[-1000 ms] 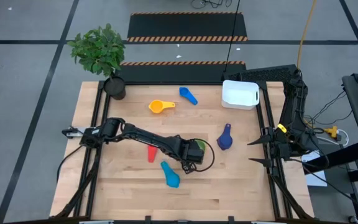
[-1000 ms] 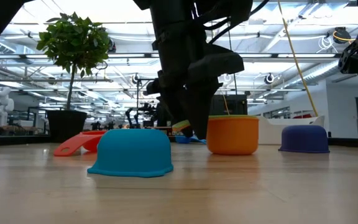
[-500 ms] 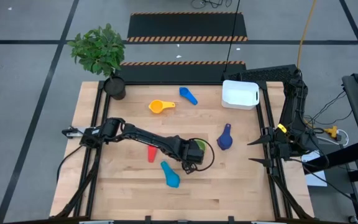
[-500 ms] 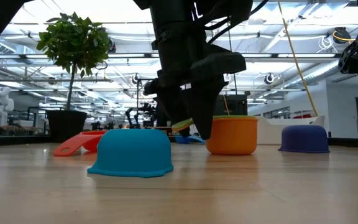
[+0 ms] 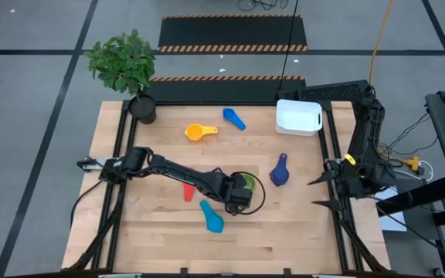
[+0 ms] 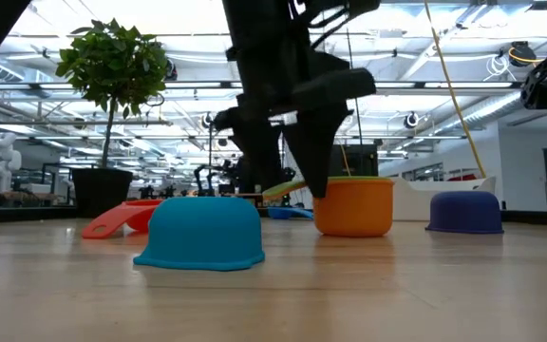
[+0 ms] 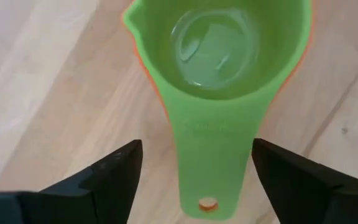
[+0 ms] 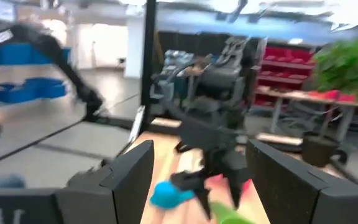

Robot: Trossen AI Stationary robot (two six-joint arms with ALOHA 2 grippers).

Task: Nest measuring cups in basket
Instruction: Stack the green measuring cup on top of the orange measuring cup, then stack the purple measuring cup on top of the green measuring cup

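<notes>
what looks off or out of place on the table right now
Nothing is spilled or broken, but the white basket at the far right corner is empty while the cups lie scattered. The light blue cup and navy cup sit upside down. The green cup is nested in the orange cup on the bare table, below the open left gripper.

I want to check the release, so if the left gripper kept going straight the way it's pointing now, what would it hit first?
The left gripper, open, points down at the green measuring cup; its handle lies between the fingers, so that cup comes first. It sits nested in the orange cup. How far above it the gripper is stays unclear.
</notes>
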